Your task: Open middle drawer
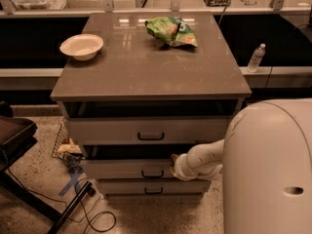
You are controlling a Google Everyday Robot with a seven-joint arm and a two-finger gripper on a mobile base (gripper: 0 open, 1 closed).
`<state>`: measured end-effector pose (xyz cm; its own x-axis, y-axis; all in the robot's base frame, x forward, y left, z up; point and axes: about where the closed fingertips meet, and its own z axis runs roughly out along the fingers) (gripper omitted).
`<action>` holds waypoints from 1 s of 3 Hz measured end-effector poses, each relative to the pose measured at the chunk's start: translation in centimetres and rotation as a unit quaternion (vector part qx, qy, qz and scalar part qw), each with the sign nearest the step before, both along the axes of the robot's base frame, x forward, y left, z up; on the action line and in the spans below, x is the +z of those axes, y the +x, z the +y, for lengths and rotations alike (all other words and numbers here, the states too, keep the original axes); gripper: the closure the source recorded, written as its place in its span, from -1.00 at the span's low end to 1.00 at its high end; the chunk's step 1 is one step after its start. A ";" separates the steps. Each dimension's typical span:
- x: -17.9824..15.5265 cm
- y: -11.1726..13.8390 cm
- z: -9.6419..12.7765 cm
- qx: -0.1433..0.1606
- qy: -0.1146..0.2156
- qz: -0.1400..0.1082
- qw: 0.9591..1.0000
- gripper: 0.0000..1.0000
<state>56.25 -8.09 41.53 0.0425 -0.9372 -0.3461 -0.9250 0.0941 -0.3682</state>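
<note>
The cabinet has three pale grey drawers. The middle drawer point(122, 169) has a small black bar handle point(152, 173) at the centre of its front. A dark gap shows above its top edge. My gripper point(173, 165) is at the end of the white arm point(202, 161), which reaches in from the right. It sits at the top edge of the middle drawer's front, just right of the handle. The drawer's inside is hidden.
The top drawer point(112, 129) with the taller front stands above, and the bottom drawer point(122, 186) below. A white bowl point(81, 46) and a green bag point(170, 30) lie on the cabinet top. A bottle point(256, 57) stands at right. Cables point(92, 218) and a dark chair point(14, 135) are at left.
</note>
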 end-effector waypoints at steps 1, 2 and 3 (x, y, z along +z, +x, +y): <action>0.1 0.0 0.0 0.000 0.000 0.000 1.000 1.00; 0.1 0.0 0.0 0.000 0.000 0.000 1.000 1.00; 0.2 0.0 0.0 0.000 0.000 0.000 1.000 0.48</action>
<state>56.24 -8.08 41.70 0.0426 -0.9372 -0.3462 -0.9250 0.0939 -0.3681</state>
